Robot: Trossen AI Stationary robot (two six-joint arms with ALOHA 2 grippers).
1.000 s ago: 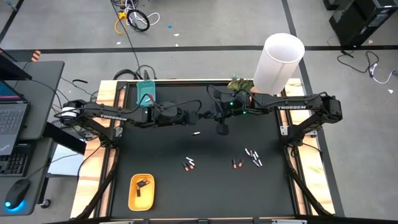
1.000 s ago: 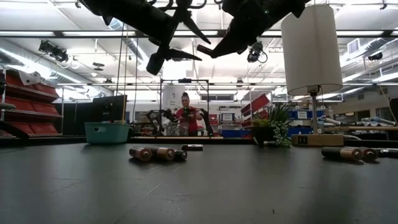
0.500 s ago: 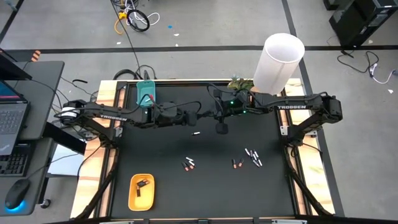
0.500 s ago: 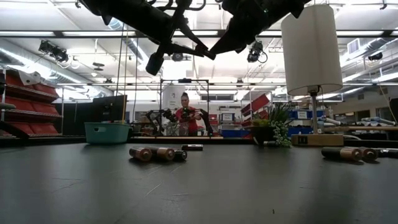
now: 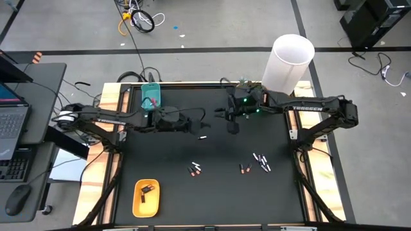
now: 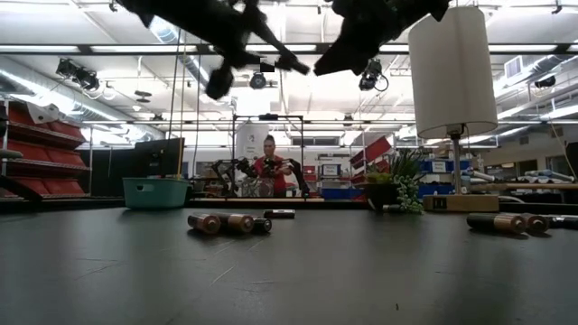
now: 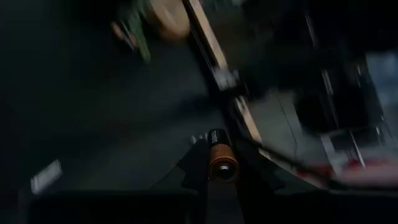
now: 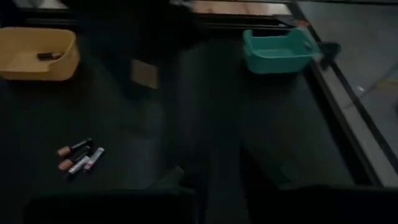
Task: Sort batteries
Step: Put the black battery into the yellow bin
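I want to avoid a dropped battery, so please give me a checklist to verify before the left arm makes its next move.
1. Grip: ok. The left gripper is shut on a dark battery with an orange end.
2. Right gripper apart from the left: ok, the high view shows a gap between them.
3. Matching tray: ok. The yellow tray holds two dark cells and has room.
4. Teal tray contents: cannot tell.
5. Table below: ok. A pale battery lies loose there, but both grippers hang well above it.
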